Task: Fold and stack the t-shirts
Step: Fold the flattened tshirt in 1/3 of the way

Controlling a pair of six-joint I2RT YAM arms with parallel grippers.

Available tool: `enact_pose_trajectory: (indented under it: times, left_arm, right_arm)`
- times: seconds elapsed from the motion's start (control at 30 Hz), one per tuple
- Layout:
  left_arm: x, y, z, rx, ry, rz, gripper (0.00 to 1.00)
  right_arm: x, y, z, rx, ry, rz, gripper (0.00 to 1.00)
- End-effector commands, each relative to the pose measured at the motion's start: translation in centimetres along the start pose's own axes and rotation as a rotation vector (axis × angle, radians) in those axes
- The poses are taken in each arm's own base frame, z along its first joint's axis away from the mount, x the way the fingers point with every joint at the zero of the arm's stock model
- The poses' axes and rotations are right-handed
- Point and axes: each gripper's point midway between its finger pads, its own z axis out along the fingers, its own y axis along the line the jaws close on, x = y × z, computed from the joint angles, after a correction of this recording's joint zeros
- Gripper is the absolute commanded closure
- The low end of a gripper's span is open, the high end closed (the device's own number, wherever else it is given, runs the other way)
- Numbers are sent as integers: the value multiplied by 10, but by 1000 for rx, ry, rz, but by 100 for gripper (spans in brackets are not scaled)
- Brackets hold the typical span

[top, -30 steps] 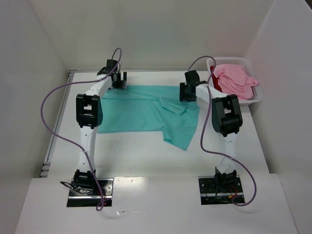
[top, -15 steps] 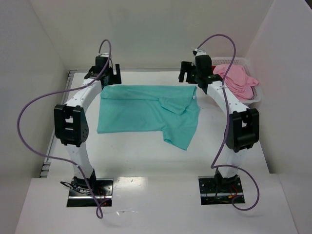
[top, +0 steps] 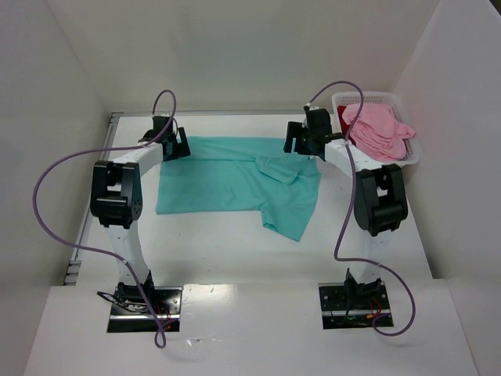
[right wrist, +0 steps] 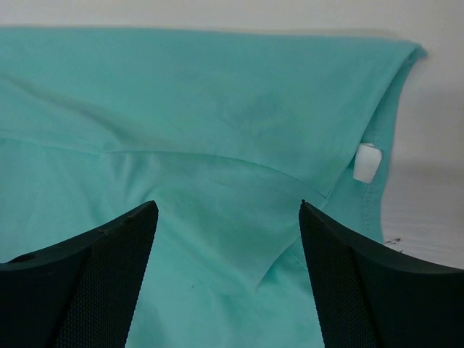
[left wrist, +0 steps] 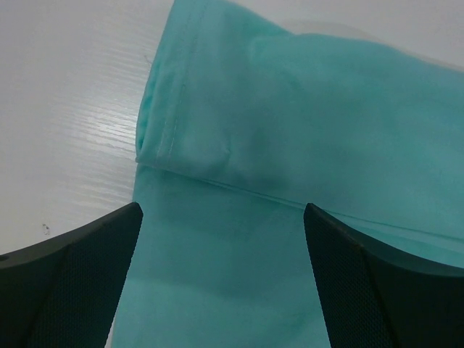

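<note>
teal t-shirt (top: 227, 176): 1 | pink t-shirt (top: 377, 125): 1 | white basket (top: 412, 155): 1 | arms (top: 117, 192): 2

The plain teal shirt (top: 227, 176), with a small white tag (right wrist: 367, 162), lies on the white bench (top: 235, 251). Far right, a white latticed basket (top: 409, 159) holds a plain pink shirt (top: 376, 129) and a sliver of dark red shirt (top: 343, 121). The arms (top: 129, 243) are white with black joints.

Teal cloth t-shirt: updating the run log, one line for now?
teal short-sleeved cloth t-shirt: partly folded on white table | left gripper: open, empty | right gripper: open, empty
</note>
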Motion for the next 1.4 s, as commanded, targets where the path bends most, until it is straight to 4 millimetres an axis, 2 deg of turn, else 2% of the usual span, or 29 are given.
enact_pose_trajectory:
  times: [0.0, 0.1, 0.3, 0.33, 0.37, 0.43, 0.47, 0.57, 0.6, 0.63, 0.83, 0.93, 0.97, 1.1, 1.27, 1.37]
  left_arm:
    - [-21, -3, 4, 55, -62, -69, 0]
    - [-25, -4, 5, 83, -70, -78, 0]
    - [-26, -3, 10, 91, -54, -82, 0]
    - [-26, -3, 10, 91, -54, -82, 0]
    - [-26, -3, 10, 91, -54, -82, 0]
    - [-22, -4, 12, 97, -43, -71, 0]
    - [-26, -5, 12, 99, -52, -72, 0]
    - [-25, -7, 15, 105, -36, -61, 1]
    - [-19, -8, 18, 109, -16, -59, 3]
    - [-23, -9, 17, 112, -25, -60, 3]
    - [-24, -9, 19, 112, -25, -60, 4]
    - [-24, -9, 19, 112, -25, -60, 6]
    - [-23, -4, 20, 103, -17, -65, 8]
    - [-23, -1, 20, 92, -21, -56, 13]
    - [-17, 10, 24, 56, 0, -51, 14]
    - [-18, 15, 25, 50, -1, -58, 14]
  right_arm:
    - [8, -3, 5, -1, 15, 35, 18]
    - [33, -9, 9, 20, 78, 67, 24]
    - [66, -17, -2, 42, 136, 104, 25]
    - [63, -12, -4, 30, 122, 96, 25]
    - [68, -13, -4, 34, 133, 107, 25]
    - [66, -12, -3, 31, 124, 107, 25]
    - [71, -12, -3, 25, 138, 108, 25]
    - [73, -12, 3, 25, 136, 118, 31]
    - [68, -11, 3, 22, 126, 126, 33]
    - [73, -10, 5, 17, 139, 127, 33]
    - [63, -7, 9, 7, 112, 136, 46]
    - [63, -7, 9, 7, 112, 136, 59]
    - [61, -6, 9, 4, 104, 136, 63]
    - [60, -8, 9, 13, 100, 145, 69]
    - [60, -9, 10, 22, 97, 144, 69]
    - [54, -7, 7, 19, 88, 144, 62]
